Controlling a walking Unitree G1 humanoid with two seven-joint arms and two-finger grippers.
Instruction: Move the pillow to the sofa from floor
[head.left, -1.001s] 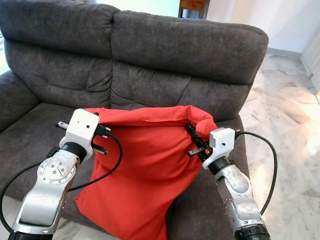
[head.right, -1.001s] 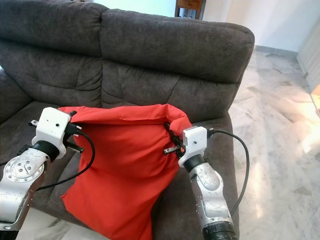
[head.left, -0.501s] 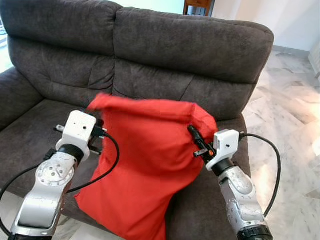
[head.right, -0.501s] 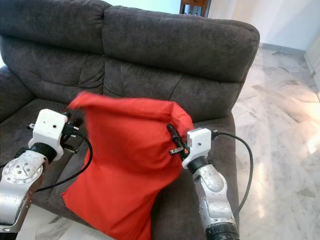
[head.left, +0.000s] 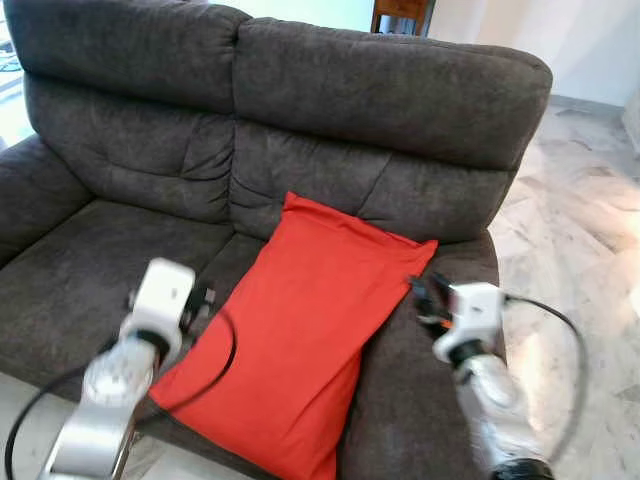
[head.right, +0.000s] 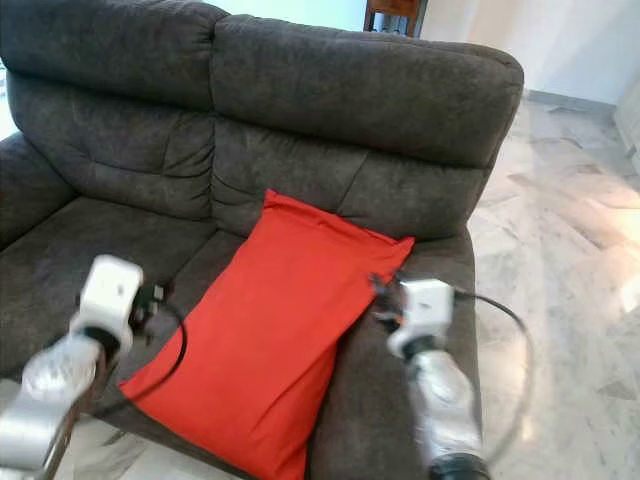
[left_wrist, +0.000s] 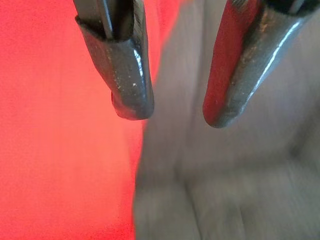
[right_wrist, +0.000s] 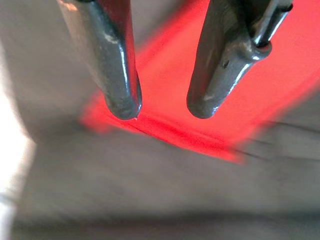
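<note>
A red pillow (head.left: 300, 320) lies flat on the dark grey sofa's seat (head.left: 90, 270), its top end leaning on the backrest and its lower corner hanging over the seat's front edge. My left gripper (left_wrist: 170, 112) is open just off the pillow's left edge, with nothing between its fingers. Beside the pillow's right corner, my right gripper (right_wrist: 162, 107) is open too, its fingers empty over the red fabric and the seat. In the eye views both arms are blurred, the left gripper (head.left: 205, 298) and right gripper (head.left: 425, 295) flanking the pillow.
The sofa's tall backrest (head.left: 380, 80) rises behind the pillow, and its armrest (head.left: 25, 190) sits at the left. Pale marble floor (head.left: 590, 230) spreads to the right. A wooden piece of furniture (head.left: 400, 10) stands behind the sofa.
Both grippers have let go of the pillow, which has dropped flat onto the seat against the backrest. Both arms have pulled back and down from it.
</note>
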